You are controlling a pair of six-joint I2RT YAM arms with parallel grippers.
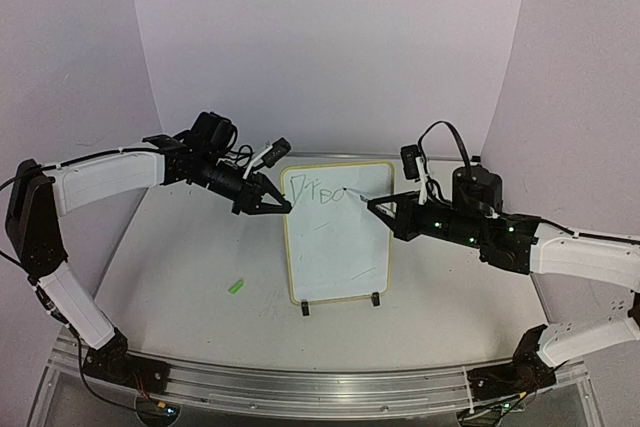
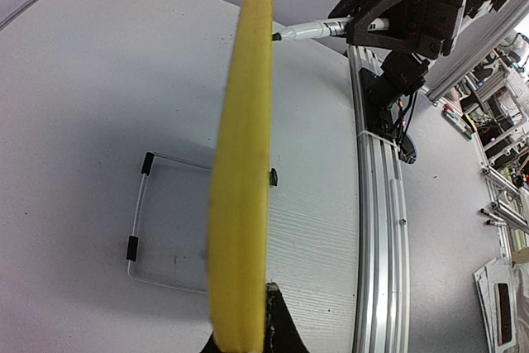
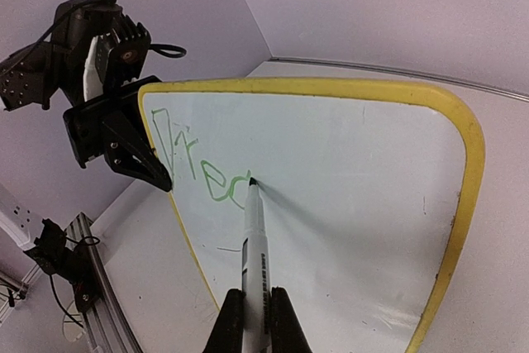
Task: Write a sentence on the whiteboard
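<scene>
Mid-writing, first word unfinished. Small yellow-framed rectangular whiteboard stands upright mid-table. Left gripper pinches its upper left edge. Right gripper is clamped on white-barrelled marker, tip touching board beside green handwritten letters. Next: strokes rightward, light pressure.

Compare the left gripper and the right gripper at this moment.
The left gripper clamps the yellow side edge of the whiteboard; the right gripper holds a marker. The left gripper steadies the board from the side; the right gripper faces the board, with the marker tip touching it beside the green letters. Both are shut on something.
</scene>
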